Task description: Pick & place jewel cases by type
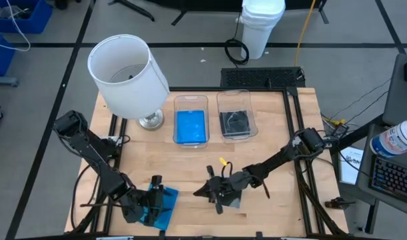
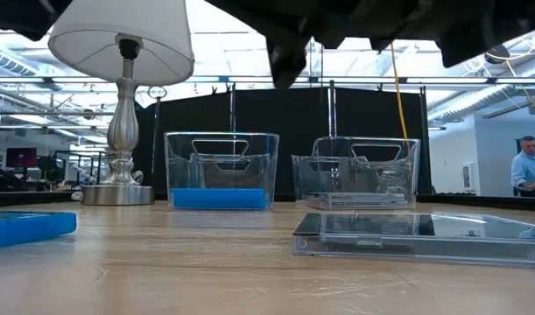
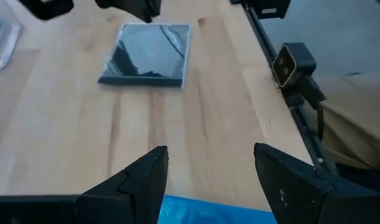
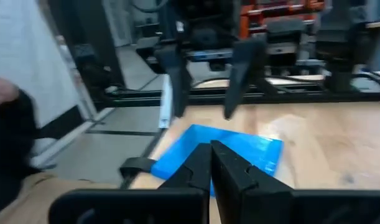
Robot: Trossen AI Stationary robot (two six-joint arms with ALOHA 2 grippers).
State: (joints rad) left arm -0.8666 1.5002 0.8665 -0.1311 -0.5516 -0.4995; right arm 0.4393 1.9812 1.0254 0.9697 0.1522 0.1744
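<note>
Blue jewel case [image 1: 164,203] lies at table's front edge (left end effector [image 1: 154,193] open above, right [image 1: 213,191] closed).

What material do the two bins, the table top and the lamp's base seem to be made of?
Two bins: clear, glossy plastic by the look; the dark curtain shows through their walls.
Table top: pale wood with a matte finish; plank seams and grain lines run along it.
Lamp's base: probably metal or a metal-coated material; silver, with bright highlights on its turned shape.
</note>
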